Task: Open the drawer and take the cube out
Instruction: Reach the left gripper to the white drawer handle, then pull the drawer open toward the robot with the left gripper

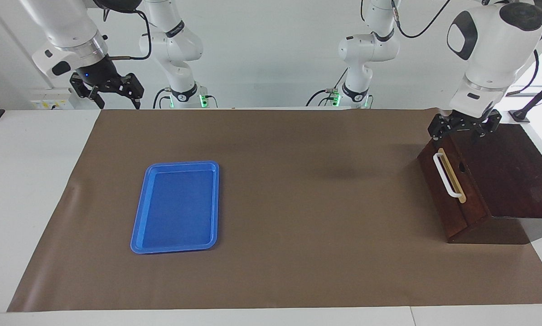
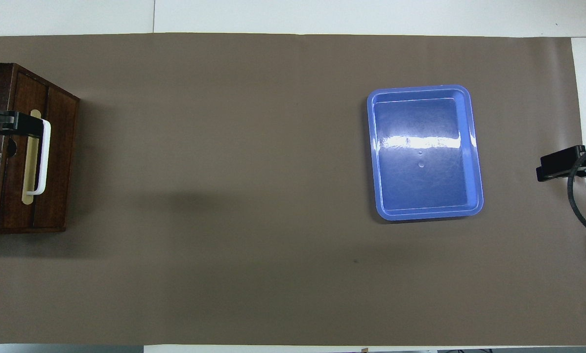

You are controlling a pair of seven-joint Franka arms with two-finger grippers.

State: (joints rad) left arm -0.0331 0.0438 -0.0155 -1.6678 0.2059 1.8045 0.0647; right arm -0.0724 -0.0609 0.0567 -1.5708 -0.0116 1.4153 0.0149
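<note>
The dark wooden drawer sits shut in its box at the left arm's end of the table. Its white loop handle faces the table's middle. My left gripper is open and hangs low over the box's top edge, at the handle's end farther from the robots, holding nothing. My right gripper waits open and empty above the right arm's end of the table. The cube is hidden.
A flat blue tray lies empty on the brown mat toward the right arm's end. White table borders the mat at both ends.
</note>
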